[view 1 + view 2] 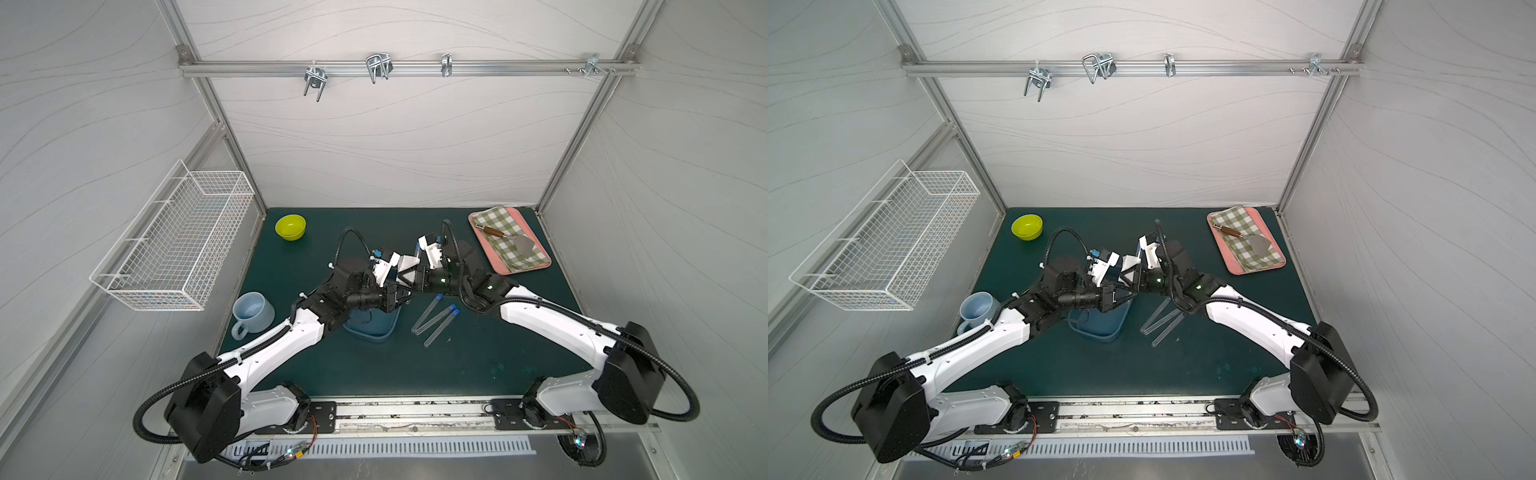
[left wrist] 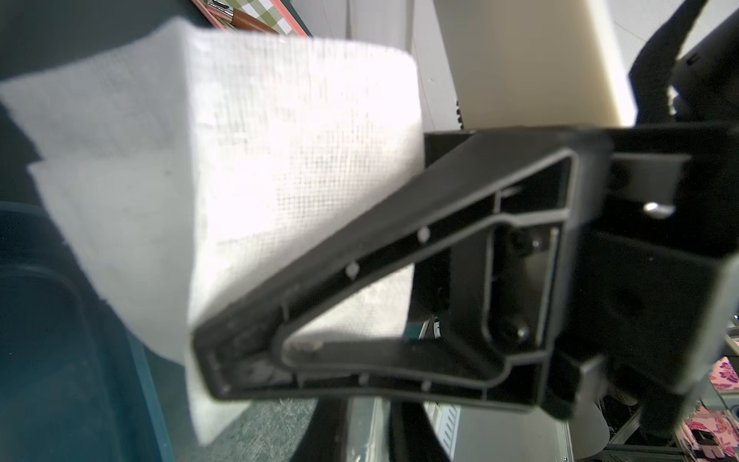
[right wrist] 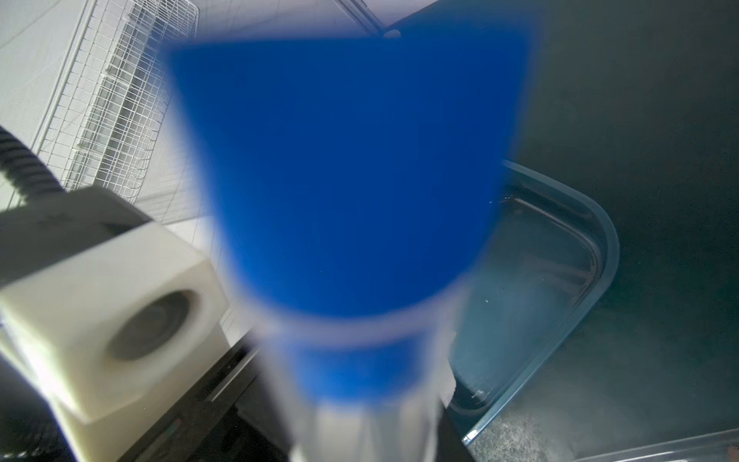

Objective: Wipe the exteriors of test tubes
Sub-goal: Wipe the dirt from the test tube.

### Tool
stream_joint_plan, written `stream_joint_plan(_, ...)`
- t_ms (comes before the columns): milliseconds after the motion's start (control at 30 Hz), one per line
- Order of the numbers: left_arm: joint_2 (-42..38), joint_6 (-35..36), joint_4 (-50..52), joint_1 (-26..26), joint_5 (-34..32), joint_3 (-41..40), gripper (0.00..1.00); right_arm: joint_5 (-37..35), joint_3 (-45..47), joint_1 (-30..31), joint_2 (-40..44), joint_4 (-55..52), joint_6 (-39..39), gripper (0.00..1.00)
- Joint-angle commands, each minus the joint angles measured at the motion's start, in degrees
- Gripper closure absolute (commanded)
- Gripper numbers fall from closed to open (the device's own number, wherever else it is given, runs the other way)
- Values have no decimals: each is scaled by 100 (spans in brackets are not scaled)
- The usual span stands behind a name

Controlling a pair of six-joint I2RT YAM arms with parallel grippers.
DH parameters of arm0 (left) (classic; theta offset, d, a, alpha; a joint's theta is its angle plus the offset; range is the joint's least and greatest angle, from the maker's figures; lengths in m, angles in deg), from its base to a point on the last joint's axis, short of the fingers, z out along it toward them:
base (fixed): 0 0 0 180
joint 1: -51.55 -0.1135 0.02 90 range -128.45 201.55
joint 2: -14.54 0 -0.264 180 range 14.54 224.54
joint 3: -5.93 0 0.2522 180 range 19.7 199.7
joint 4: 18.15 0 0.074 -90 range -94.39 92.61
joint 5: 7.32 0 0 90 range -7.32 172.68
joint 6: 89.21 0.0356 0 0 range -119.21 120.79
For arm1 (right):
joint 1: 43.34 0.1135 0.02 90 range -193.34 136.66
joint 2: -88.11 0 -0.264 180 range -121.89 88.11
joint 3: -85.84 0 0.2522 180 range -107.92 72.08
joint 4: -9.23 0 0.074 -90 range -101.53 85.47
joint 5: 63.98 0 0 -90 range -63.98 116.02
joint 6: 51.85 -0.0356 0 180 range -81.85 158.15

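My left gripper is shut on one of the test tubes [image 3: 360, 416], a clear one. Its blue cap [image 3: 344, 180] stands blurred right before the right wrist camera and hides the jaws. My right gripper is shut on a folded white wipe [image 1: 408, 262], which fills the left wrist view as the wipe [image 2: 240, 160] behind a black finger [image 2: 400, 248]. The two grippers meet above the middle of the green mat, with the wipe beside the held tube. Three more tubes [image 1: 434, 320] lie side by side on the mat beneath the right arm, also seen as tubes [image 1: 1160, 322].
A blue tray [image 1: 388, 332] sits under the left wrist. A yellow-green bowl [image 1: 290, 227] and a blue mug [image 1: 252, 313] stand at the left. A pink tray [image 1: 544, 262] at the back right carries a checked cloth and a brown-handled tool [image 1: 494, 232]. A wire basket [image 1: 174, 245] hangs on the left wall.
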State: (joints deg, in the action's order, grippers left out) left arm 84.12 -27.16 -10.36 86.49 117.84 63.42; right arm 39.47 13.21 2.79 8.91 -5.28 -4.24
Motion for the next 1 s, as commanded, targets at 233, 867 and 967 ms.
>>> stream_joint_plan(233, -174, -31, -323, 14, 35, -40, 87, 214, -410, -530, 162, -355, 313, 68)
stream_joint_plan(867, -172, -200, -535, 18, 75, -26, 86, 955, -783, -385, -242, -1023, 1024, 56)
stream_joint_plan(967, -203, -261, -586, 13, 63, -62, 86, 950, -800, -398, -231, -999, 955, 50)
